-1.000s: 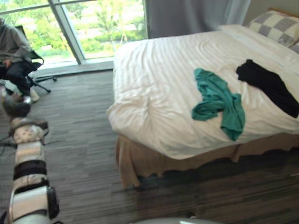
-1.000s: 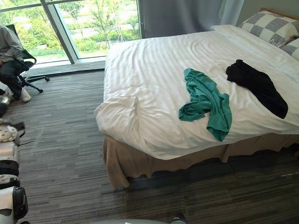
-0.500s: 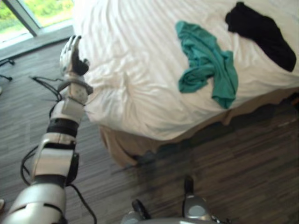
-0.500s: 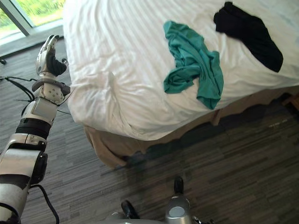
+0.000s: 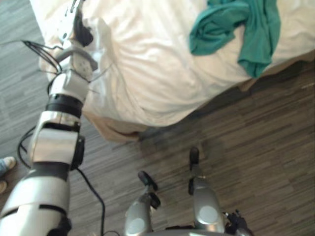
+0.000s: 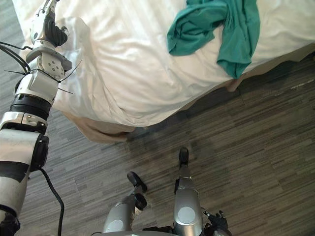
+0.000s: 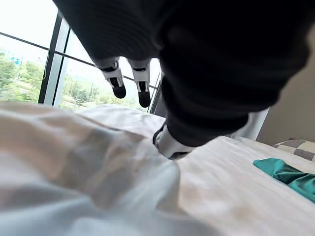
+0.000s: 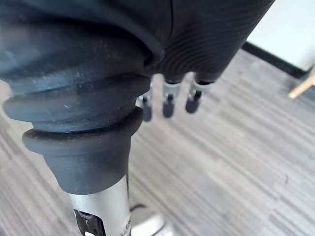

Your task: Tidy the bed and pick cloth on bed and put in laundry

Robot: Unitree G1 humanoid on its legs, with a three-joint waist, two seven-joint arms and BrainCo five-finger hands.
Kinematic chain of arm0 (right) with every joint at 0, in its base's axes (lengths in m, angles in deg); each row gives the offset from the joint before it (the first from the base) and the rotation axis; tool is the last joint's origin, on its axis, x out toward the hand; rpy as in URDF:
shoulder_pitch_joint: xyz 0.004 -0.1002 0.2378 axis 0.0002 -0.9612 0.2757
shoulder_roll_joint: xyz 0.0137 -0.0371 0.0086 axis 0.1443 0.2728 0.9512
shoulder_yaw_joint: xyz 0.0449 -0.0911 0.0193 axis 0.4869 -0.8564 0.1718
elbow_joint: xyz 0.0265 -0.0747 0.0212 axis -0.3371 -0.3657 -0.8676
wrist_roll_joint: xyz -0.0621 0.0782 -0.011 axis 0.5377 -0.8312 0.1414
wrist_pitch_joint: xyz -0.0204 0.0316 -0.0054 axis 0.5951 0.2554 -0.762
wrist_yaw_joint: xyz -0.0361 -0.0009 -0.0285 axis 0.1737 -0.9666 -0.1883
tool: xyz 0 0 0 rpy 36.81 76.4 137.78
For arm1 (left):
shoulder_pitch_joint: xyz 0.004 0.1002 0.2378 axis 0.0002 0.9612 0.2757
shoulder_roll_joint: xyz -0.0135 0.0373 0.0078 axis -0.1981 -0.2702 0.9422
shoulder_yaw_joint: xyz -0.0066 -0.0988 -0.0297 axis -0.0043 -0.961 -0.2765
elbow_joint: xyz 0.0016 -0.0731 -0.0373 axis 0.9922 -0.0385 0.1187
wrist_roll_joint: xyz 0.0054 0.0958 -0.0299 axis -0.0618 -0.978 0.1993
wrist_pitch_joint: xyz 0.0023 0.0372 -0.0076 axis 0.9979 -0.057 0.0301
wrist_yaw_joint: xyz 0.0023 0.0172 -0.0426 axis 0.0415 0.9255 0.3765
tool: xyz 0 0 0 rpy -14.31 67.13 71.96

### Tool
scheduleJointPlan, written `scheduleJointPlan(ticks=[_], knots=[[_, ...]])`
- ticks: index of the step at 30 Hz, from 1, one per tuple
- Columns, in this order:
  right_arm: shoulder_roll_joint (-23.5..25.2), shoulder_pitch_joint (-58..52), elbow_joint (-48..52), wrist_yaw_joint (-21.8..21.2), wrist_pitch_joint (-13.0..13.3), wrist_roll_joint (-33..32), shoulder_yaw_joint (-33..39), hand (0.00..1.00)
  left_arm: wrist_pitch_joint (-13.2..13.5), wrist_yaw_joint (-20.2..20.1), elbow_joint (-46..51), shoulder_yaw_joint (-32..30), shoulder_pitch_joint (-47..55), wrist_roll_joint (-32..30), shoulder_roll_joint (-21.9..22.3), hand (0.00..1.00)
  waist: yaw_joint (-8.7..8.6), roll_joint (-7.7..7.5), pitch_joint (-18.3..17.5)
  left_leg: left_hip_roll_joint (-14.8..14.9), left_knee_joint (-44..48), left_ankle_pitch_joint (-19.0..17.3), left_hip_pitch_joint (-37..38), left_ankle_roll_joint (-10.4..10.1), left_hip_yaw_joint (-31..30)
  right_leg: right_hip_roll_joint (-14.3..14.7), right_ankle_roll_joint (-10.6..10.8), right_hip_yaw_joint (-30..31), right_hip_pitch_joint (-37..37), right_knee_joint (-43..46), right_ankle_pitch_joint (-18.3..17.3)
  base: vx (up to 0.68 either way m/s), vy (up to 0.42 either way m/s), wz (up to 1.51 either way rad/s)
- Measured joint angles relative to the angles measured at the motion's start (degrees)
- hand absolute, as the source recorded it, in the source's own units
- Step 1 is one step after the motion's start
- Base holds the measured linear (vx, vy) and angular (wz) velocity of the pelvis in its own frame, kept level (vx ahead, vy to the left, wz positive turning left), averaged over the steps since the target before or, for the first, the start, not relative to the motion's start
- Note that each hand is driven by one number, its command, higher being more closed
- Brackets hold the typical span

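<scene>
1. Our left hand hovered over the corner of the white-covered bed, fingers straight and holding nothing.
2. Our right hand hung relaxed and empty above the grey striped floor.
3. The teal cloth lay on the bed at three o'clock from the left hand, well apart, one end draped over the edge.
4. A bright window stood beyond the bed.

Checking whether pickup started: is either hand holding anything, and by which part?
Nothing is held. The left hand is open over the white bedding; the right hand hangs open above the floor. The green cloth lies untouched.
</scene>
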Motion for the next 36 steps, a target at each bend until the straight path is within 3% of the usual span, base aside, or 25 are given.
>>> scheduleJointPlan(ticks=[1,2,7,9,18,23,24,25,26,27,31,36], knots=[[-0.03,0.3,0.06,0.12,0.2,-0.16,-0.8,0.0,-0.04,0.0,-0.09,0.08,-0.22,-0.65,0.0,0.0,0.03,-0.03,0.33,-0.01,0.02,0.01,-1.1,0.01,0.01,-0.03,0.01,0.0,-1.06,0.04,0.02,0.03,0.001,0.04],[-0.07,0.71,0.21,0.67,0.38,-0.46,-0.82,0.0,-0.04,0.0,-0.56,0.2,-0.81,-0.67,0.01,1.0,0.03,-0.01,1.08,0.0,0.09,0.02,-1.86,0.03,0.01,-0.07,0.01,-0.03,-1.69,0.05,0.02,0.03,0.003,0.05],[-0.3,1.33,2.86,0.91,0.91,-2.08,-3.23,0.0,0.22,-1.27,-1.46,0.12,-3.75,-0.68,-0.22,1.0,0.7,-0.06,3.09,0.24,0.69,0.03,-4.2,0.01,0.79,-0.14,0.01,0.18,-3.77,0.06,0.02,0.03,-0.002,0.01],[-0.33,1.45,4.45,0.71,1.0,-2.14,-4.6,0.0,0.6,-3.78,-0.99,0.13,-4.99,-0.65,-0.74,1.0,1.72,-0.08,3.07,0.42,0.87,0.03,-4.04,0.01,1.72,-0.25,0.01,0.89,-3.85,0.07,0.02,0.04,-0.001,-0.06],[-0.59,1.49,5.16,0.81,0.75,-1.97,-5.82,0.0,3.12,-8.85,-0.71,1.33,-1.34,-0.57,-1.62,1.0,1.7,-0.21,2.87,1.06,1.48,0.03,0.17,0.0,4.29,-0.67,0.03,1.15,0.61,0.37,-0.02,0.04,0.004,0.0],[-1.45,-0.05,4.53,0.84,-0.4,-1.09,-5.46,0.0,5.91,-12.3,6.67,2.44,15.66,1.37,-1.78,1.0,1.63,-0.12,0.54,1.75,9.14,-0.17,3.78,-0.13,2.8,-2.48,-1.14,-1.16,7.73,2.34,-1.34,0.06,0.003,0.2],[-1.37,-0.37,4.4,0.82,-0.53,-0.72,-5.03,0.0,6.28,-12.54,8.64,2.43,19.45,2.12,-2.1,1.0,1.62,-0.8,0.31,2.22,12.38,-2.23,2.27,-1.04,1.85,-3.72,-1.21,-1.32,9.33,2.52,-1.38,0.01,0.027,0.37],[-1.83,-0.78,3.82,0.69,-0.78,0.14,-4.74,0.0,6.82,-12.82,10.04,2.42,23.35,3.0,-2.17,1.0,1.75,-0.41,-0.69,1.24,10.17,-2.28,2.37,-0.83,0.91,-4.01,-1.28,-1.75,10.08,2.88,-1.79,0.01,0.041,0.21],[-2.86,-1.54,3.28,0.67,-1.29,0.96,-4.18,0.0,7.23,-13.75,11.67,2.29,29.65,4.61,-2.24,1.0,2.49,0.88,-2.83,1.02,5.36,1.83,3.69,0.68,-0.84,-3.62,-0.45,-2.62,11.03,4.09,-3.27,0.0,0.054,0.06],[-3.26,-2.49,2.71,0.53,-1.45,1.75,-3.74,0.0,7.23,-14.42,12.42,2.1,35.44,5.13,-2.07,0.0,2.88,1.3,-4.95,0.94,3.6,1.42,5.76,0.71,-0.87,-3.28,1.62,-3.45,12.94,4.29,-5.33,0.09,0.063,0.07],[-2.75,-3.36,0.96,0.65,-2.73,3.77,-0.29,0.0,6.69,-16.25,11.81,-1.42,51.11,6.94,-0.27,0.0,4.69,0.32,-7.97,-0.76,2.16,1.25,8.74,0.5,-2.56,-4.44,2.2,-5.07,16.42,4.86,-6.02,0.07,0.067,0.29],[-1.96,-3.96,0.01,-0.54,-3.2,7.39,0.36,0.0,4.18,-15.59,-0.17,-12.97,65.39,7.33,9.46,0.0,6.59,-1.42,-12.49,-0.87,0.5,1.25,12.22,0.5,-3.74,-4.15,3.78,-7.48,21.05,4.04,-7.77,-0.01,-0.003,0.15]])
